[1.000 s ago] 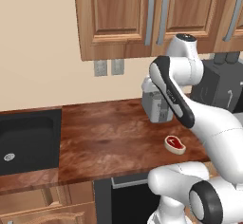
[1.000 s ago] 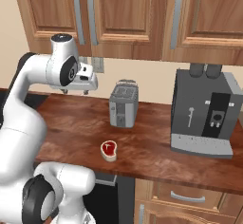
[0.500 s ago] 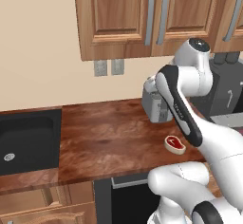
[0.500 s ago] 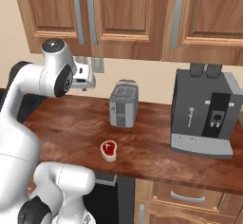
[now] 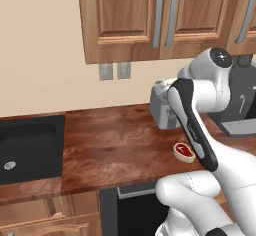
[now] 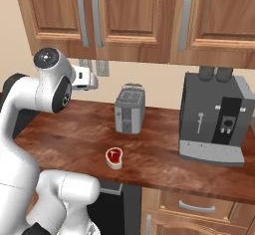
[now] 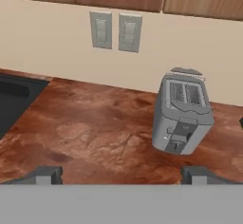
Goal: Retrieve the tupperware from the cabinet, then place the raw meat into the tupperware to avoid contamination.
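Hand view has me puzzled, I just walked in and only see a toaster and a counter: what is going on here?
The robot's hand is open and holds nothing, raised over the wooden counter and looking toward the toaster. The cabinet doors above are shut, so the tupperware has not been fetched yet. The raw meat lies untouched on the counter in front of the toaster, with a coffee machine to its right.
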You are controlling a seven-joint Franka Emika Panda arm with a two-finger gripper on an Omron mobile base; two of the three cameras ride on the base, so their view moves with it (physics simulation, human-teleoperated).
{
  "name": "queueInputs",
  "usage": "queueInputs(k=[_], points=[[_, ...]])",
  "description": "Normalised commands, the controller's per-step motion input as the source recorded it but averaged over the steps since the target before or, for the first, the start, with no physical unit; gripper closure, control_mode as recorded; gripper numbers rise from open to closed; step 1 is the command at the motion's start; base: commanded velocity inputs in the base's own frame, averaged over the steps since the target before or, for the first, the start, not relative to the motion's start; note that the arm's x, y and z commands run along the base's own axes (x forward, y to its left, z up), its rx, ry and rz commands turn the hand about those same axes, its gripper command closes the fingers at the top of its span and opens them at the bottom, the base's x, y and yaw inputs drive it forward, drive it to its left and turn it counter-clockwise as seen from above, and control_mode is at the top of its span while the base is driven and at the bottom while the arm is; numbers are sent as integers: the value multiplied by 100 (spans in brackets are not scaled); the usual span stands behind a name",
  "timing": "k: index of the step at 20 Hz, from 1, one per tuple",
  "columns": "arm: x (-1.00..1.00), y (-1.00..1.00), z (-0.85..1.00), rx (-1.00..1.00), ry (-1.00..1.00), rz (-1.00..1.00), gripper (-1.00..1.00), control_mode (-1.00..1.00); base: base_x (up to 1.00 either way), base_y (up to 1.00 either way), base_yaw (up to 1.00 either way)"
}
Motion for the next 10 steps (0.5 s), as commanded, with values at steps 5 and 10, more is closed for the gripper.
queueInputs(k=[5,10], points=[[-5,0,28,0,-14,0,-100,-100,0,0,0],[-6,0,30,0,-15,0,-100,-100,0,0,0]])
